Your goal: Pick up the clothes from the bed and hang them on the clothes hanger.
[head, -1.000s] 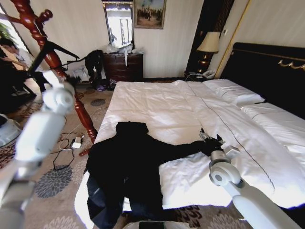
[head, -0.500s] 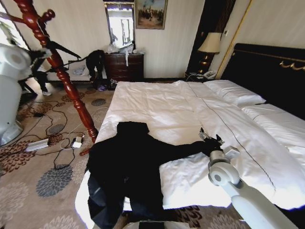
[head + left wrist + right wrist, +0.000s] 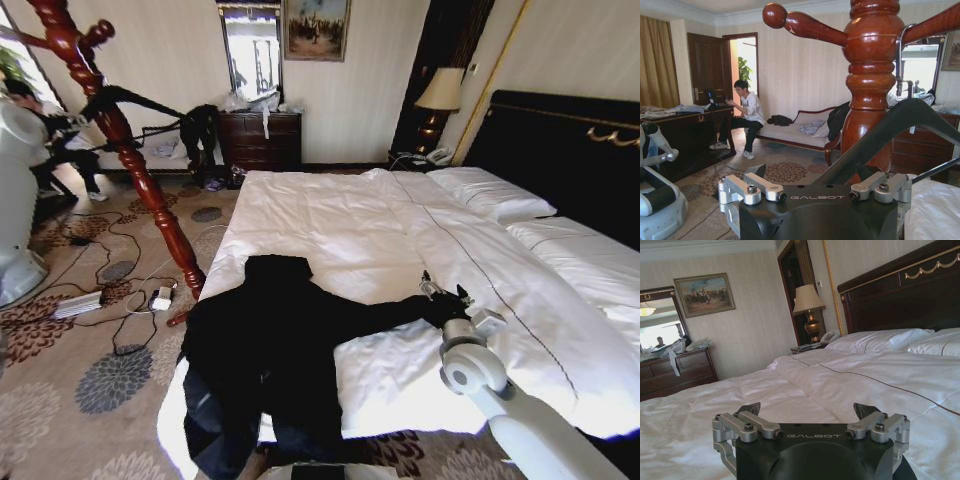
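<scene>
A: Lying where, the black jacket [image 3: 265, 350]?
B: On the bed [image 3: 350, 225] at six o'clock, sleeve stretched toward three.
A: Right claw [image 3: 443, 291]?
B: Spread wide at the cuff, gripping nothing.
A: Left claw [image 3: 817, 172]?
B: Open beside the black hanger [image 3: 890, 130] on the coat stand [image 3: 870, 75].

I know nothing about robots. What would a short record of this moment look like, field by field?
jacket: black, spread flat across the near left corner of the bed, one sleeve stretched toward the right gripper
bed: white duvet, pillows by the dark headboard
right gripper: at the end of the jacket's sleeve, fingers open
left gripper: raised beside the wooden coat stand, fingers open
hanger: black, at the coat stand, no clothes on it
</scene>
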